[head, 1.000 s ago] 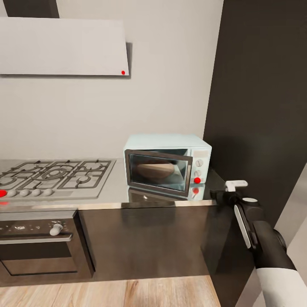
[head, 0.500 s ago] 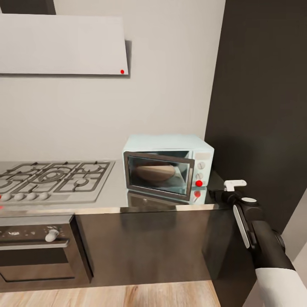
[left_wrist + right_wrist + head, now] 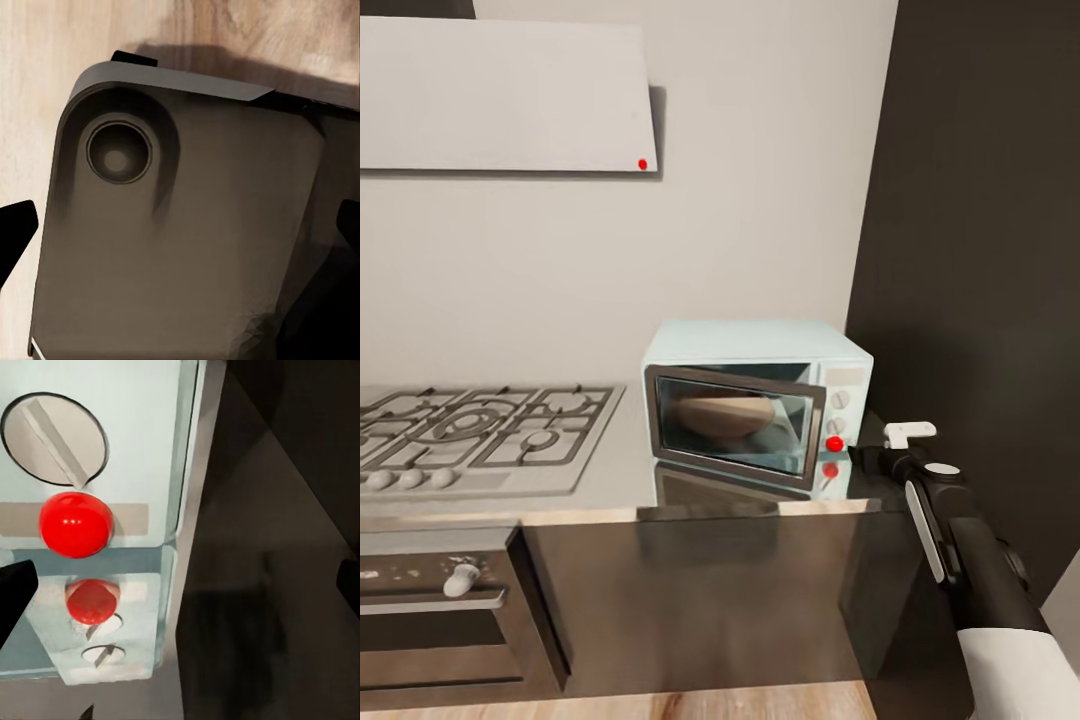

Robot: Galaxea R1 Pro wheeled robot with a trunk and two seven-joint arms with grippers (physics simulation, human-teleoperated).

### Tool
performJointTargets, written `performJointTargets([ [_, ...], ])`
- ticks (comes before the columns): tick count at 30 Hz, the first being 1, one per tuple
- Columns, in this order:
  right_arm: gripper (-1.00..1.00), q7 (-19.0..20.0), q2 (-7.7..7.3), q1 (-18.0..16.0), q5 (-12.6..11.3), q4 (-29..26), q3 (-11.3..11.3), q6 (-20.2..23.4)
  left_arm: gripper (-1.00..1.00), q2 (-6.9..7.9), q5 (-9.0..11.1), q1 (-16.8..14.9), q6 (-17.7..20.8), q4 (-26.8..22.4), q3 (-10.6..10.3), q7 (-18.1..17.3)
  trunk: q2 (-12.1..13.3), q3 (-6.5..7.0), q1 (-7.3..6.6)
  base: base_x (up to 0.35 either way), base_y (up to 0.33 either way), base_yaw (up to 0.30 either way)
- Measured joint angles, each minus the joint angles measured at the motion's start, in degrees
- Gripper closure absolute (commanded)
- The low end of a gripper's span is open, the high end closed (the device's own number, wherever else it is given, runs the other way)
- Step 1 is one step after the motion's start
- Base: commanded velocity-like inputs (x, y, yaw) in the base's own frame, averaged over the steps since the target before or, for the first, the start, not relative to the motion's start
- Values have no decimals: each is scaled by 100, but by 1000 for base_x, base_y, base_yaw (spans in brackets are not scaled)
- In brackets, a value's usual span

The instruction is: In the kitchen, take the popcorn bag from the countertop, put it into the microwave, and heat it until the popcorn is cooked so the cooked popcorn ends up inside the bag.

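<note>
The long grey metallic bench (image 3: 610, 470) runs across the middle of the head view, carrying the boxy pale-blue microwave (image 3: 760, 345) right of centre, hard against the dark cabinet wall. Behind its dark glass door (image 3: 735, 420), which looks nearly shut, sits a tan-brown rounded shape, seemingly the crumpled paper popcorn bag (image 3: 725, 412), already inside. The black right pincer (image 3: 875, 455) hovers at lower right, just beside the white control panel, so the red round button (image 3: 834, 443) lies immediately to its left in the frame and the right arm is clearly nearer. In the right wrist view that button (image 3: 75, 523) fills the upper left, below a grey knob (image 3: 56, 439); the dark fingertips (image 3: 15, 589) sit at opposite frame edges, spread apart. The left pincer's fingertips (image 3: 16, 229) likewise stand wide over the robot's own dark base.
</note>
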Motion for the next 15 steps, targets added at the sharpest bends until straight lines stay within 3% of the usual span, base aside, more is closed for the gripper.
performJointTargets([
  [11, -100, -47, 28, 0, 29, -28, 10, 0, -100, 0, 0, 0, 0, 0, 0, 0, 0, 0, 0, 157, 0, 0],
  [15, -100, -21, 34, 0, -1, -69, 17, -7, -100, 0, 0, 0, 0, 0, 1, 1, 0, 0, 1, 37, 0, 0],
])
